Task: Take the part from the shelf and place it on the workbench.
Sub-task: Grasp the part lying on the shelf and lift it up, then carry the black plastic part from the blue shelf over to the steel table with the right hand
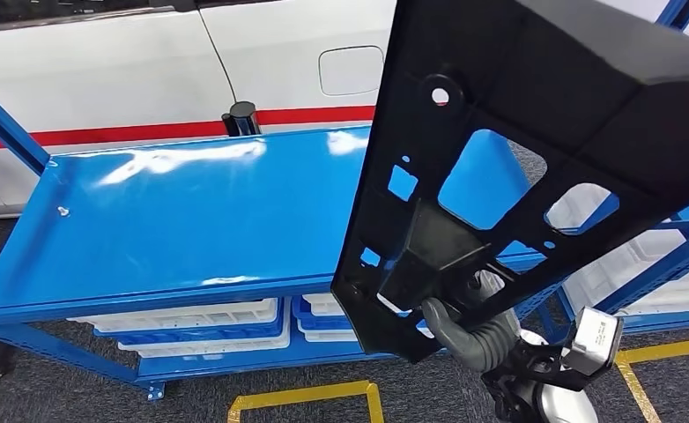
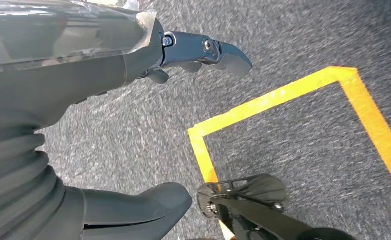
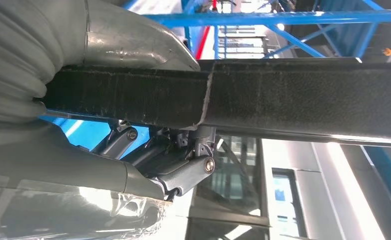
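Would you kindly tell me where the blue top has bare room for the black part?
The blue top is bare from its left post to the black part, which the right hand holds up. The dark cylinder borders the back edge. The white bins crowd the level below.

White vehicle body (image 1: 147, 70) with red stripe (image 1: 138, 132) and fuel flap (image 1: 351, 70) behind; white bins (image 1: 182, 315) on lower level; yellow floor tape (image 2: 283, 95) on grey carpet (image 2: 133, 135); small black post (image 1: 241, 116), possibly a bollard.
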You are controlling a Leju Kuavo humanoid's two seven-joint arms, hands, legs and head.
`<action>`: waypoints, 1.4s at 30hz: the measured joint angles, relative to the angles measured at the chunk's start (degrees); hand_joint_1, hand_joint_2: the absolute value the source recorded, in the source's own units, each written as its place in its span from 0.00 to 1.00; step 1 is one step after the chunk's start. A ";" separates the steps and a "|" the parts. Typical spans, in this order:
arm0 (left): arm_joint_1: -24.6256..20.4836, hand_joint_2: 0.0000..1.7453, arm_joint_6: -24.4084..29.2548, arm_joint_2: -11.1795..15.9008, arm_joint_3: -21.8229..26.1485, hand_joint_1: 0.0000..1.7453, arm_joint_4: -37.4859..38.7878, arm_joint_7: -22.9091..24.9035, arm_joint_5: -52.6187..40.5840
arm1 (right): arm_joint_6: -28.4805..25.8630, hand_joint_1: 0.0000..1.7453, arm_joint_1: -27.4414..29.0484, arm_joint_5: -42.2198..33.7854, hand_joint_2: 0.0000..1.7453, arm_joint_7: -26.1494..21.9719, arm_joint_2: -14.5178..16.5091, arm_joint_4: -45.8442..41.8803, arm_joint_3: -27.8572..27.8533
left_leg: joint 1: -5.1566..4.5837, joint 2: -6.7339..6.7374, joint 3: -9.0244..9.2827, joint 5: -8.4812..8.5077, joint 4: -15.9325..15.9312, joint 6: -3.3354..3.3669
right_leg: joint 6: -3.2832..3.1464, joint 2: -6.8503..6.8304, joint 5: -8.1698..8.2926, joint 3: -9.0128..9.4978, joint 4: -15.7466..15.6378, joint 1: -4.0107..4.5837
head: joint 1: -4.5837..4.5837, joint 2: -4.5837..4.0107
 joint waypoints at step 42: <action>-1.32 1.00 -0.83 0.46 0.37 0.00 -0.25 0.96 -1.35 | 3.25 1.00 -12.66 -6.02 1.00 6.04 7.28 17.39 9.24 | -1.06 0.13 6.87 6.55 -15.01 2.35 | 2.18 -0.41 -2.49 -3.41 5.88 -0.33 | 0.27 0.00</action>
